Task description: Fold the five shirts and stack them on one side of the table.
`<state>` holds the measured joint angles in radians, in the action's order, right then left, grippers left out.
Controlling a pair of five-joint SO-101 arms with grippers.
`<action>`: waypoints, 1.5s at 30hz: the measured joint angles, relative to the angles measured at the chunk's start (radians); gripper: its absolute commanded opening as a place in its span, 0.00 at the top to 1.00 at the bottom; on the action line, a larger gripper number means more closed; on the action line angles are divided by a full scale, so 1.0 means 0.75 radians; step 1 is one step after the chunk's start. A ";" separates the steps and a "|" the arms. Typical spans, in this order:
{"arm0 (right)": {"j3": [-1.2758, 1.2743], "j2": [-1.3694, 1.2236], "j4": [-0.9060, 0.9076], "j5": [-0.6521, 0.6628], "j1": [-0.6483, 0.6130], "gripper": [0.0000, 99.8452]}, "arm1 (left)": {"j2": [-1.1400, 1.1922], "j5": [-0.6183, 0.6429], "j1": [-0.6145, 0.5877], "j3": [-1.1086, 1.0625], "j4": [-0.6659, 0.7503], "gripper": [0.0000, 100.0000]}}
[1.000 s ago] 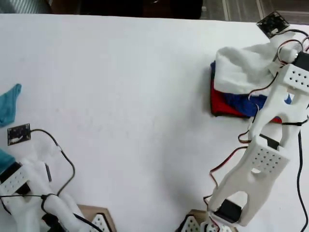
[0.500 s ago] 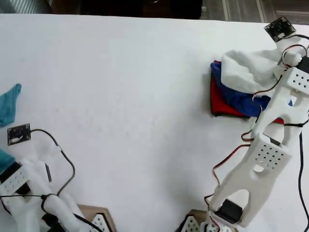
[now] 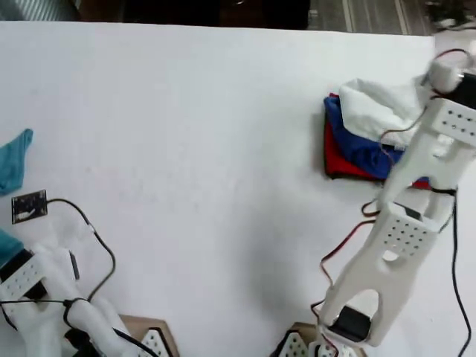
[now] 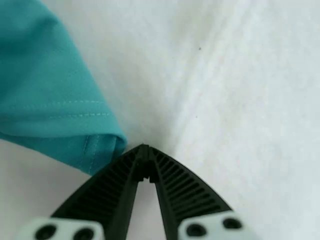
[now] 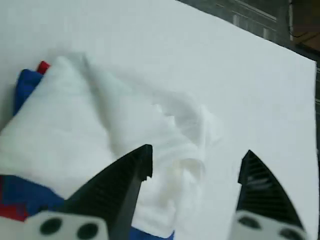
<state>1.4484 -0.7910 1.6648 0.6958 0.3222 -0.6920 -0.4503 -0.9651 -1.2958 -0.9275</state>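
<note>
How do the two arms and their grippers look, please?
The right arm and left arm are white plastic shells with grids of small holes. Red and black wires follow the right one, a black cable the left. The fingers are black, pointed, ribbed.

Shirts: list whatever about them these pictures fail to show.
- High view: the right arm covers one side of the blue shirt and red shirt, so their edges there are hidden.
- Right wrist view: the white shirt covers most of the blue and red, so their folds cannot be judged.
- High view: the teal shirt is cut off by the picture's edge, so its full shape is unknown.
</note>
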 measured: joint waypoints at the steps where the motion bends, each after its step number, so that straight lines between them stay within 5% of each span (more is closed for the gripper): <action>1: 0.006 0.000 0.055 0.006 -0.037 0.79 | 0.000 0.000 0.000 0.000 0.000 0.97; 5: -0.033 0.000 0.108 0.006 -0.133 0.99 | 0.000 0.000 0.000 0.000 0.000 0.97; 20: -0.616 0.000 0.108 0.020 -0.162 0.98 | 0.000 0.000 0.000 0.000 0.004 0.97; 33: -0.667 0.000 0.108 0.483 0.137 0.98 | 0.000 0.000 0.000 0.000 0.004 0.97; 45: -0.669 0.043 0.108 0.346 -0.020 0.98 | 0.000 0.000 0.000 0.000 0.004 0.97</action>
<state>0.9467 -0.7587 1.7461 0.9551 0.3069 -0.6920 -0.4503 -0.9651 -1.2958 -0.9244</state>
